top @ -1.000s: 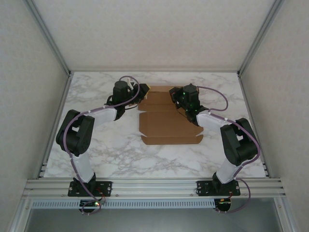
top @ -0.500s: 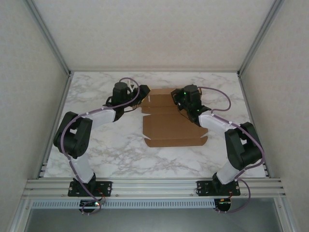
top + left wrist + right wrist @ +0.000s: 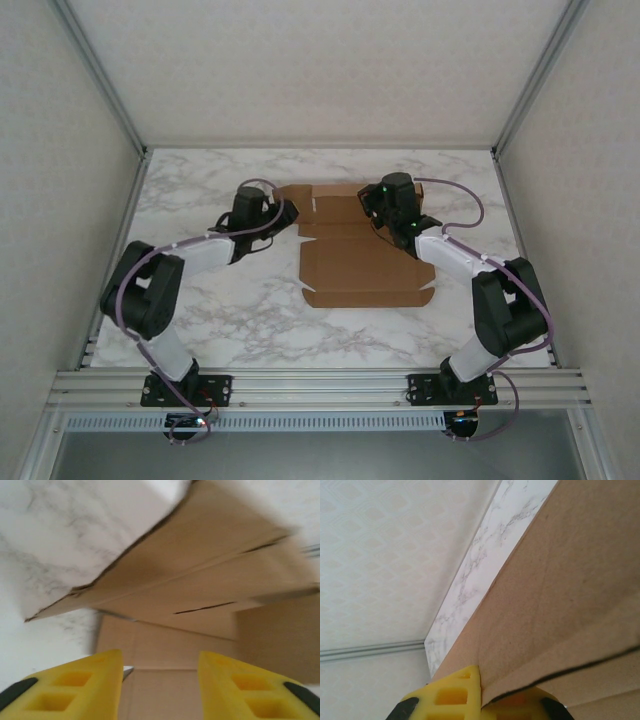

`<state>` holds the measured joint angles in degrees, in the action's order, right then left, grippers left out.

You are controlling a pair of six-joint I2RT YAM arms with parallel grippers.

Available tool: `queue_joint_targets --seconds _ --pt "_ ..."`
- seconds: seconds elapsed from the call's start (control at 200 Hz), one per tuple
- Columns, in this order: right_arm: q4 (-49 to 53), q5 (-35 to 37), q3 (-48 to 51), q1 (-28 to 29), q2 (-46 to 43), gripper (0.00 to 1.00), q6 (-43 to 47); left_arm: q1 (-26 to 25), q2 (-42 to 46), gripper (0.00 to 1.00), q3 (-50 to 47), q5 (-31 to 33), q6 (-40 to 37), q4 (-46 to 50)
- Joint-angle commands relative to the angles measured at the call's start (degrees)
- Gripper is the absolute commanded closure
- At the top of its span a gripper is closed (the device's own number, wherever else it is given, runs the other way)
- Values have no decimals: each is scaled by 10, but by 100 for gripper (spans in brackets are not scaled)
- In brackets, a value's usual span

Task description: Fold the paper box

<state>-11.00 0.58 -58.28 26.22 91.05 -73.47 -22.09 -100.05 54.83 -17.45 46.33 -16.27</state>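
Note:
The paper box (image 3: pixel 365 262) is a brown cardboard sheet lying on the marble table, its back panels and flaps raised. My right gripper (image 3: pixel 368 207) is at its back right corner. In the right wrist view this gripper (image 3: pixel 487 697) is shut on an edge of the paper box (image 3: pixel 560 605), the cardboard pinched between the yellow fingers. My left gripper (image 3: pixel 280 213) sits just off the box's back left flap. In the left wrist view it (image 3: pixel 160 690) is open with nothing between its fingers (image 3: pixel 85 685), and the raised cardboard (image 3: pixel 200 590) lies just ahead.
The marble table (image 3: pixel 200 300) has free room left, right and in front of the box. Textured walls close off the back and both sides. An aluminium rail (image 3: pixel 320 385) runs along the near edge, where the arm bases are bolted.
My left gripper has opened, let go of the box's left flap and drawn back to the left. The box has shifted slightly right with my right gripper still shut on it.

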Motion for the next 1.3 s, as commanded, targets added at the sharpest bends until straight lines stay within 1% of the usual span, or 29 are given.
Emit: queue_joint_targets --seconds 0.0,0.115,0.315,0.451,0.541,0.616,0.741,0.921,1.092,1.297 --pt "28 12 -4 -3 -7 100 23 -21 -38 51 52 48 -37 52" --pt "25 9 -3 -2 -4 100 21 -33 -81 50 98 76 -53 75" --pt "21 4 -4 -3 -3 100 21 -43 -150 48 155 112 -58 103" --pt "19 0 -6 -2 -1 100 21 -50 -172 48 171 112 -51 117" --pt "15 2 -4 -3 0 100 21 -56 -171 46 159 121 -40 109" --pt "13 1 -3 -3 0 100 20 -57 -170 47 146 111 -30 90" --pt "9 0 0 -3 1 100 17 -59 -184 48 152 91 -27 92" --pt "10 3 2 -3 0 100 17 -60 -183 46 139 56 -12 78" --pt "5 0 6 -3 3 100 12 -60 -164 47 122 16 7 40" --pt "2 -1 9 -2 3 100 9 -62 -141 47 122 -1 5 26"
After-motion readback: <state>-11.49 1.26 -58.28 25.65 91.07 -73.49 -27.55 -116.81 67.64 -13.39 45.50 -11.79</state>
